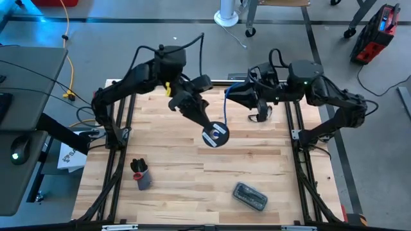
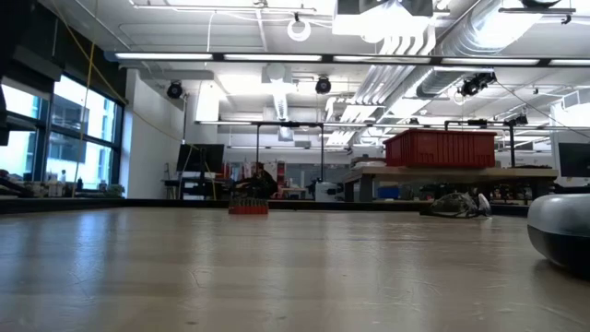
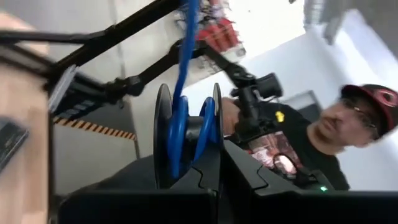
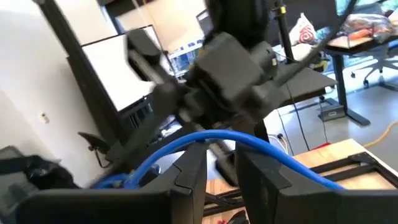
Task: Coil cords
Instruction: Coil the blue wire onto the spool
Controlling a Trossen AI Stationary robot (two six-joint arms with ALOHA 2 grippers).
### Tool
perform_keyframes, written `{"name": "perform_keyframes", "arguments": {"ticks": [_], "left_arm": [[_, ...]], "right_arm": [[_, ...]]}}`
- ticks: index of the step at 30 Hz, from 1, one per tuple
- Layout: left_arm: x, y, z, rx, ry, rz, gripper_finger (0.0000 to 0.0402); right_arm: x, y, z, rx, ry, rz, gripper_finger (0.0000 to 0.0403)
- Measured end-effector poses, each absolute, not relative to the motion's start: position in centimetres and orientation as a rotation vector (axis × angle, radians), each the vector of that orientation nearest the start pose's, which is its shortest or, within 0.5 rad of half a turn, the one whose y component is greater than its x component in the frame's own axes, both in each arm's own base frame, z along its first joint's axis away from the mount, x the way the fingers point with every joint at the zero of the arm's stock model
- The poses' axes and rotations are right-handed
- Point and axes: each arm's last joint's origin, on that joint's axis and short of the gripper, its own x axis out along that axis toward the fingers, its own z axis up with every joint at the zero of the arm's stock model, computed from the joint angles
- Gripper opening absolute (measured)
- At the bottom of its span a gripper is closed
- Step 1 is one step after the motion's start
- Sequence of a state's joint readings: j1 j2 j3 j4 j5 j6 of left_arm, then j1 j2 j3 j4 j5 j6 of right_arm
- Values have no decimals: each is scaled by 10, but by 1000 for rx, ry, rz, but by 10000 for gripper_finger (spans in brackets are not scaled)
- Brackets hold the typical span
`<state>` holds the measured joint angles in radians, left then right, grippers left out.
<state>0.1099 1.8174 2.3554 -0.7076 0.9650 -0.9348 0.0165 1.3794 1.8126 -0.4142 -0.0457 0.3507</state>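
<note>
1. Reel [image 3: 186, 140] first, since it sits closest to my left wrist camera: my left hand [image 1: 204, 125] is clamped together on the rim of one disc, the two discs standing on edge, the blue cord [image 3: 185, 62] wound between them and running up and away out of the groove.
2. From overhead the reel [image 1: 216, 134] hangs high above the middle of the wooden surface [image 1: 192, 192], at the tip of my left arm.
3. My right hand [image 1: 236, 94] is the next thing out, near the reel toward the surface's far edge. In the right wrist view its fingers [image 4: 193, 177] stand narrowly apart with the cord [image 4: 249, 144] passing across them; I judge it is pinching or guiding the cord, though I cannot see contact.
4. The relation that matters: the cord runs from the reel toward my right hand, across the reel's axle, so winding depends on the right hand feeding the line into the groove.
5. The overhead view shows the spacing of both hands; the wrist views show the groove and the line; the low view shows neither hand.
</note>
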Motion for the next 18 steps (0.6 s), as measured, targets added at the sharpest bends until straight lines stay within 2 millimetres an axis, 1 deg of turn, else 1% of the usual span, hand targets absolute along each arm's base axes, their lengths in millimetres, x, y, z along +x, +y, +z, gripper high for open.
{"name": "perform_keyframes", "arguments": {"ticks": [5,8,10,14,18], "left_arm": [[365,12,529,-977,470,-853,0],[371,12,536,-974,405,-909,0],[373,14,541,-970,354,-940,0],[368,21,554,-951,235,-967,0],[368,31,558,-915,144,-948,0]], "right_arm": [[265,0,521,366,-7,51,78],[264,-2,521,366,-10,47,78],[265,-2,521,366,-9,46,78],[265,-4,522,366,-18,45,78],[264,-6,524,366,-43,40,78]]}}
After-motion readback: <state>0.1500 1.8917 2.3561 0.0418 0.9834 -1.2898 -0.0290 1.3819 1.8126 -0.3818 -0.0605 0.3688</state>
